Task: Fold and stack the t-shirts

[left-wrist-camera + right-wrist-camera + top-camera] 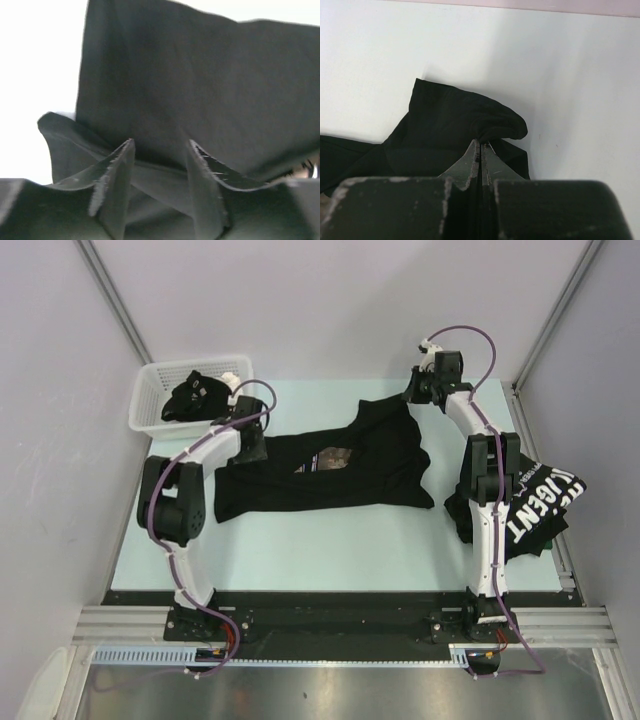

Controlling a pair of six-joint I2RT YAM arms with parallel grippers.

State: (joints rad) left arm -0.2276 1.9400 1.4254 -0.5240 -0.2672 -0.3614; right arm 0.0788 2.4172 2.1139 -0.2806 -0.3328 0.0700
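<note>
A black t-shirt (370, 455) with a reddish-brown chest print lies spread across the middle of the table. My left gripper (252, 448) sits at its left edge. In the left wrist view the gripper (161, 144) is open, its fingers apart with folds of the shirt (200, 75) under and between them. My right gripper (413, 392) is at the shirt's far right corner. The right wrist view shows that gripper (481, 142) shut on a raised fold of the shirt (445, 125). A second black t-shirt (545, 502) with big white lettering lies folded at the right edge, beside the right arm.
A white slotted basket (145, 405) stands at the back left corner with a dark bundle (195, 395) inside. Grey walls close in the table on the left, back and right. Bare pale table surface (330, 550) lies in front of the spread shirt.
</note>
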